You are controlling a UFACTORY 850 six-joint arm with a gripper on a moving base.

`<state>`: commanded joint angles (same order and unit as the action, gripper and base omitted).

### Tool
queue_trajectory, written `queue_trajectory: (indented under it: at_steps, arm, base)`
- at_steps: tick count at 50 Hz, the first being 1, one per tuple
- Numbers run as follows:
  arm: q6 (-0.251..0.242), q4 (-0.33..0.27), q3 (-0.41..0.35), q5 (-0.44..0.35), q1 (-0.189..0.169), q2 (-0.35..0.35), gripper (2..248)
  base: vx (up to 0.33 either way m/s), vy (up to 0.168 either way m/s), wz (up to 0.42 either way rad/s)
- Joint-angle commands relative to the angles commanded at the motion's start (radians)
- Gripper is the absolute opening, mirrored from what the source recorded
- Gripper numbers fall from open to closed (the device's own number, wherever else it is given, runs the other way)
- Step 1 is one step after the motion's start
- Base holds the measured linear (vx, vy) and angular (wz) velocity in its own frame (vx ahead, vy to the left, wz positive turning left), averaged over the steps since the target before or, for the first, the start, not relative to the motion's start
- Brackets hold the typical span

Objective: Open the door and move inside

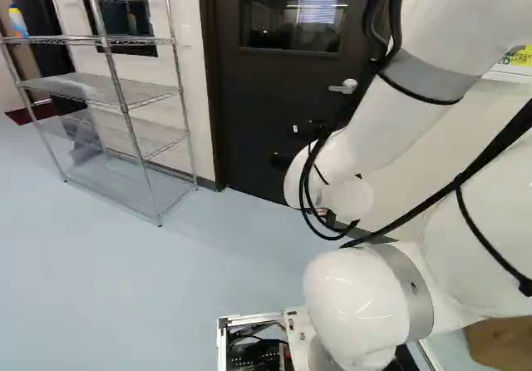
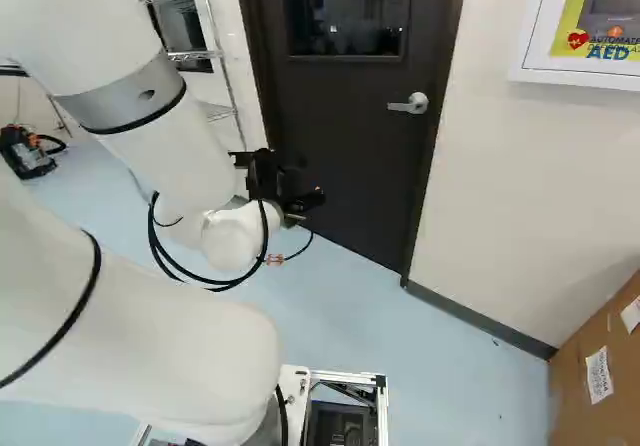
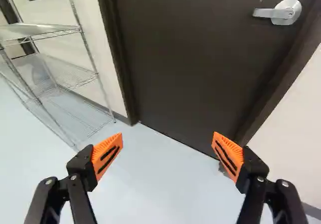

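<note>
In the right base view my black gripper [image 2: 285, 191] hangs in front of the lower part of the dark door [image 2: 350, 156]. The door stands shut in its frame, with a window in its upper half. Its silver lever handle [image 2: 408, 104] lies higher than the gripper and to its right. From the wrist, the gripper [image 3: 167, 156] has its orange-padded fingers wide apart with nothing between them. The handle [image 3: 278, 13] is well ahead of the fingers, off to one side, untouched. Most of the gripper is hidden behind the arm in the left base view.
A wire shelf rack [image 1: 125, 105] stands beside the door at the left of the left base view. At the right of the right base view are a wall-mounted AED cabinet [image 2: 590, 26] and, on the floor, a cardboard box [image 2: 600, 366]. A pale wall [image 2: 530, 186] adjoins the door frame.
</note>
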<state>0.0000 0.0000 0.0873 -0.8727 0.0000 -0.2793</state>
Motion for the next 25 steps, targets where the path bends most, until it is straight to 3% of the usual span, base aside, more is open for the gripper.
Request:
queue_trajectory:
  at_steps: [25]
  arm:
    - [0.0,0.0,0.0,0.0,0.0,0.0,247]
  base:
    - [0.176,0.039,-0.364]
